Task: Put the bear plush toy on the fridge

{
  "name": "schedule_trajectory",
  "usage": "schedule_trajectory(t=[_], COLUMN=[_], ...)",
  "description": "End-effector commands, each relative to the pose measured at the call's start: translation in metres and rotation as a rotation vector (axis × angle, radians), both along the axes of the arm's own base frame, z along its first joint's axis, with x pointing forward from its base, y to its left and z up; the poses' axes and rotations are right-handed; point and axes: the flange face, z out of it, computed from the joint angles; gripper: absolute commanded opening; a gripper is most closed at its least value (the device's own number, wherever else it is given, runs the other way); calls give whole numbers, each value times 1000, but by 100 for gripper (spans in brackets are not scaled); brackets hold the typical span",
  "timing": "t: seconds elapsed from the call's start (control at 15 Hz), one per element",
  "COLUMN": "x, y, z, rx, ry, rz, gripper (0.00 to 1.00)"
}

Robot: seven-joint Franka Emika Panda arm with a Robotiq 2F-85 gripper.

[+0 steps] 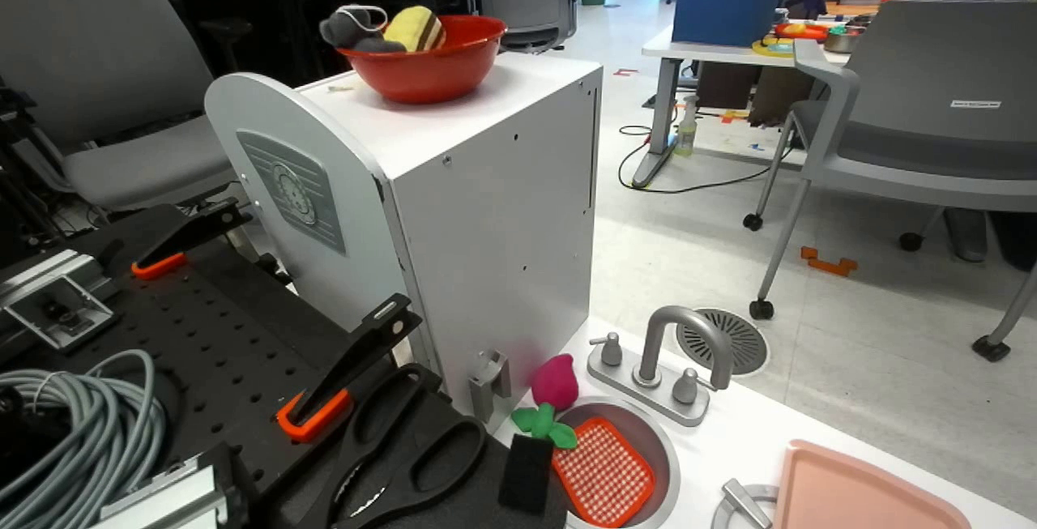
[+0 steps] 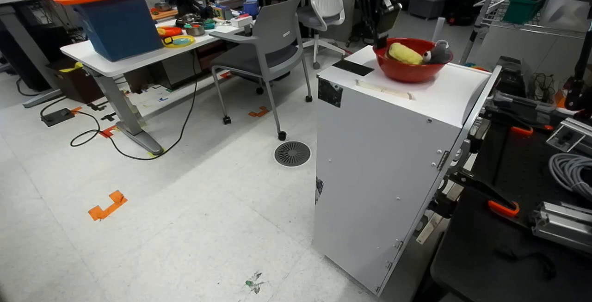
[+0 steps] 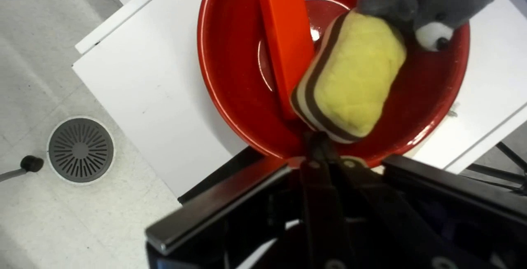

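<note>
Grey fuzzy bear, wrist view: ahead and right of claw, long axis crosswise to it, partly over the rim of the glossy red bowl | claw pressed together, too dark to tell whether touching soft yellow block | exterior view: bear across bowl from claw, atop smooth white fridge

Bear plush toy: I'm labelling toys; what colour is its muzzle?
The muzzle is white, with a black nose; clearest in the wrist view.
</note>
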Motion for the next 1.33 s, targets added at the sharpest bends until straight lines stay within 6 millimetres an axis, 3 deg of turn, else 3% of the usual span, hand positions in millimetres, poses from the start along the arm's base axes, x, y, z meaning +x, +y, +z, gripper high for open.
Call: schedule_trajectory(t=[0.0,0.2,0.27,0.33,0.47,1.0,1.27], x=[5,5,5,5,5,2,-1], y=[3,4,4,4,5,14,18], z=[5,6,6,6,7,24,46], rx=[-10,-15,-15,-16,-20,-6,40], ry=[-20,-29,-29,-29,-29,-97,-168], rz=[58,67,69,71,79,57,-46], gripper=[0,3,28,28,39,98,100])
